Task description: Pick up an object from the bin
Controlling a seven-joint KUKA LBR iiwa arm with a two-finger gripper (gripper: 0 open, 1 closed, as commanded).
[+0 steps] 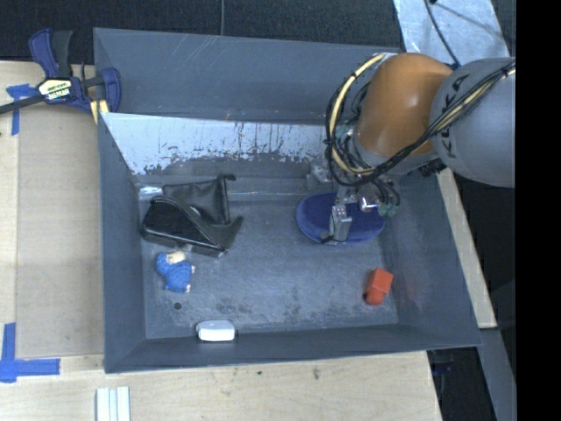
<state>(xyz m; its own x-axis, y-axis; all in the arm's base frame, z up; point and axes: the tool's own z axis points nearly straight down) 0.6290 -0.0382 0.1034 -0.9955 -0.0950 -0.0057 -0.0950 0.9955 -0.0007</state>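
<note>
My gripper (340,226) hangs under the orange wrist cover at the right of the bin, its grey fingers down on a round dark-blue dish-like thing (317,219) near the back right. The fingers sit on the dish's right half and hide part of it. Whether the dish is between the fingers cannot be made out. A small orange block (379,286) lies in front of the gripper, toward the right wall.
A black folded pouch-like thing (193,217) lies at the left of the bin. A small blue figure (176,271) sits just in front of it. A white oblong piece (216,331) rests at the front wall.
</note>
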